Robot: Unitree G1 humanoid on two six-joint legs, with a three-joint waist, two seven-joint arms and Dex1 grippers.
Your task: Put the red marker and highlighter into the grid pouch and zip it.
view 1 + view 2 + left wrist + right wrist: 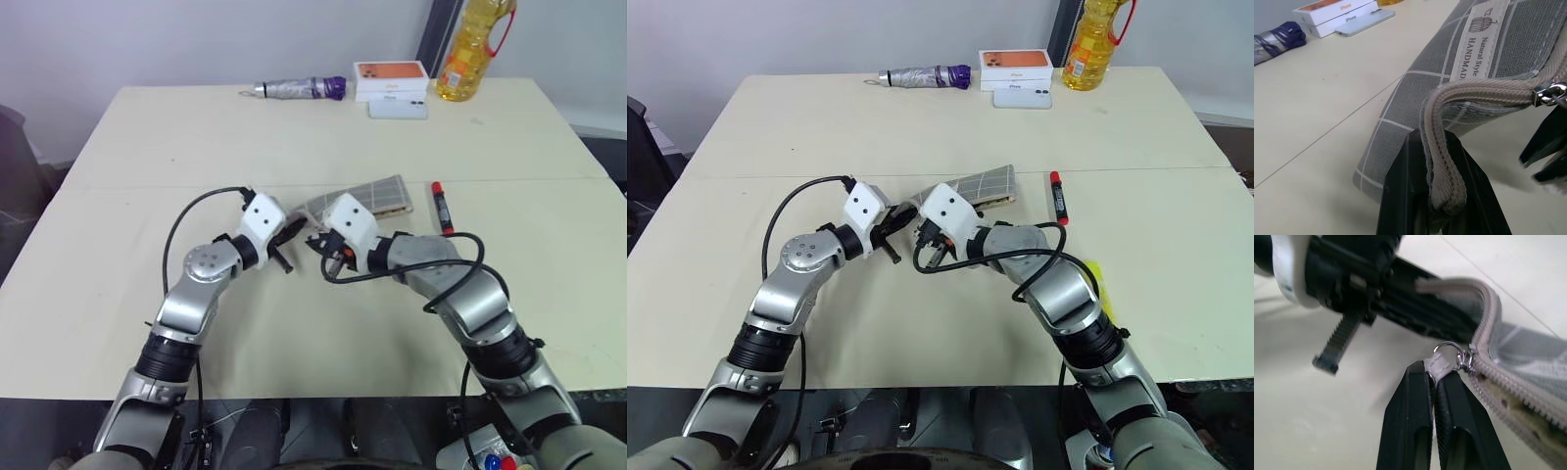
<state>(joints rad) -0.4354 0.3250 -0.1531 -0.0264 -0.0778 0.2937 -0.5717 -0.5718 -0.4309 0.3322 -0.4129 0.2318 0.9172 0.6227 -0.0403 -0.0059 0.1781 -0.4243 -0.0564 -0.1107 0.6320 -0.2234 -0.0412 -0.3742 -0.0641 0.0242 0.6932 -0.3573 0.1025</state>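
Between the two black fingers of the left gripper (1442, 196), pressed together, sits the folded end of the zipper tape of the grid pouch (1464, 103); the pouch's grey fabric with pale grid lines and white label rises just beyond the fingertips. Facing it, the right gripper (1437, 374) pinches the small grey pull tab (1439, 364) at its fingertips, the tab linked by a metal ring (1452, 352) to the slider on the zipper teeth. Beyond the slider the zipper stands parted, showing the pale lining. Both grippers meet near the middle of the table (147, 157), at the pouch's near-left corner, with the rest of the pouch stretching away toward the far right. Just beside the pouch's far end, apart from it, lies the red marker (442, 206), flat on the table, pointing away from the robot. A patch of bright yellow, probably the highlighter (1092, 284), lies on the table beside the right forearm, partly hidden by it. Along the table's far edge stand a folded silver-and-purple umbrella (299, 89), an orange-topped white box (392, 77) with a pale phone (398, 108) in front of it, and a bottle of yellow oil (468, 49). Behind the table rises a plain pale wall (196, 39).
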